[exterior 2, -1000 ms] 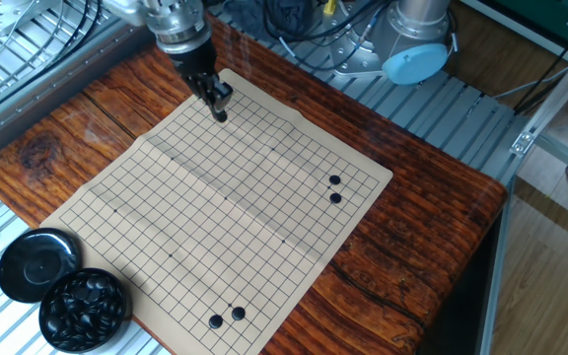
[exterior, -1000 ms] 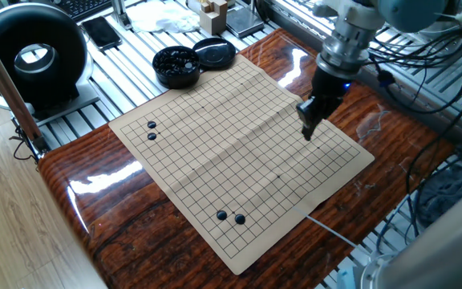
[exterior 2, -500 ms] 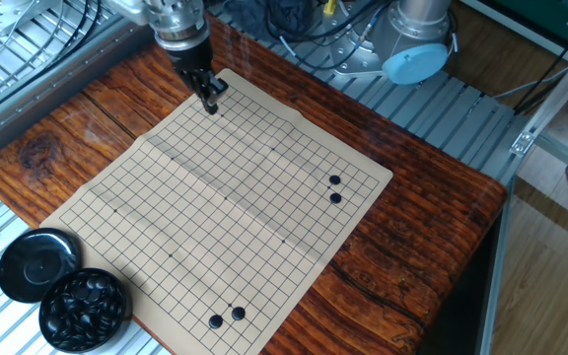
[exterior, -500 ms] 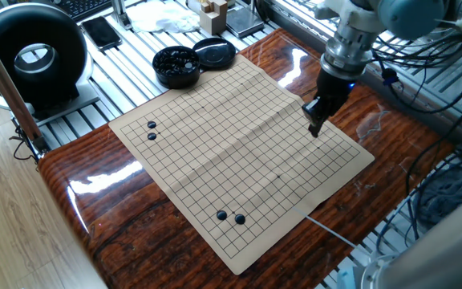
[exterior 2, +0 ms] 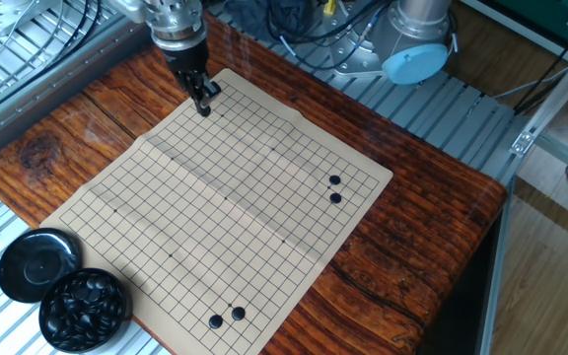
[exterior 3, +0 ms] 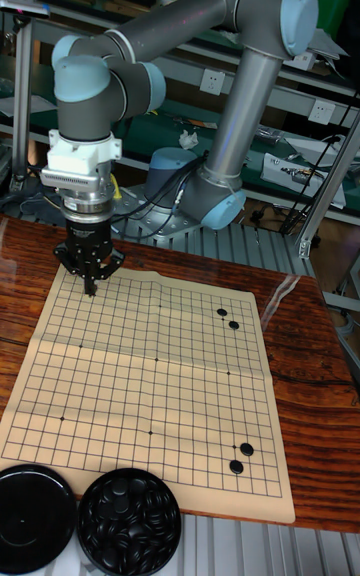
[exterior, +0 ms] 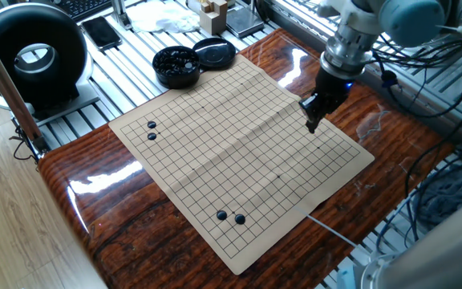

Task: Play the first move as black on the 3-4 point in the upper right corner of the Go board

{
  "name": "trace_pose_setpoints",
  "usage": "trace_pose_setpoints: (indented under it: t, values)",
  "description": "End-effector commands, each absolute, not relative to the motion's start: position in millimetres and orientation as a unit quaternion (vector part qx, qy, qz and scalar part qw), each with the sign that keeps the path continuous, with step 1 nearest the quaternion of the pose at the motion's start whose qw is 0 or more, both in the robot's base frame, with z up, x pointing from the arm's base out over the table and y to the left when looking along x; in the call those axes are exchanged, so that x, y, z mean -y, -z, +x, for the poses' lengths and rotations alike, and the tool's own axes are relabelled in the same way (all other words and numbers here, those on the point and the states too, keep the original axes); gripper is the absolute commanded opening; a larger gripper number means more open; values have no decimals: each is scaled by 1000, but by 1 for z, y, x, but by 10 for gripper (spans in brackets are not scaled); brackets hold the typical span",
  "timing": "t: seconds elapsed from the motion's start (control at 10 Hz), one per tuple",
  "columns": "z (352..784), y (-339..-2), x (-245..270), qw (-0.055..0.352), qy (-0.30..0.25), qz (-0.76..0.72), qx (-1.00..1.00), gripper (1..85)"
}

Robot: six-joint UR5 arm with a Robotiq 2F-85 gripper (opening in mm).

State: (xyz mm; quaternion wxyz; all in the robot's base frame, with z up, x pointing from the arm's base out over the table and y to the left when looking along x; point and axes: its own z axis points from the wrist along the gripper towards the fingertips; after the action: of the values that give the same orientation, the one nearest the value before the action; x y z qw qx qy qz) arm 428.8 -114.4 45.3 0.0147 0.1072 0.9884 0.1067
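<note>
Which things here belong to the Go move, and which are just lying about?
Belongs to the job:
Go board
tool
bowl of black stones

Just lying about:
bowl lid
black ring device
phone
wooden blocks

Go board [exterior: 239,152]: tan mat, thin black grid, faint fold crease across middle, lying flat on bench. I count four black stones on it, two pairs. One pair [exterior: 151,131] near one corner, two stones just beside each other. Second pair [exterior: 230,217] near adjoining corner, also side by side. All small, round, glossy. 3-4 point near far corner, close under fingers [exterior: 311,126]; I cannot tell exact crossing, nor whether a stone sits between fingers. No stone visible on grid there.
</note>
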Motion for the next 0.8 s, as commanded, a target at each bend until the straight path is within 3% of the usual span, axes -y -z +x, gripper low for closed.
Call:
trace_pose_setpoints:
  t: [0.0, 0.7]
  values:
    - [424, -65, 92, 15, -169, 140, -976, 13]
    - [400, -60, 100, 25, -201, 113, -973, 13]
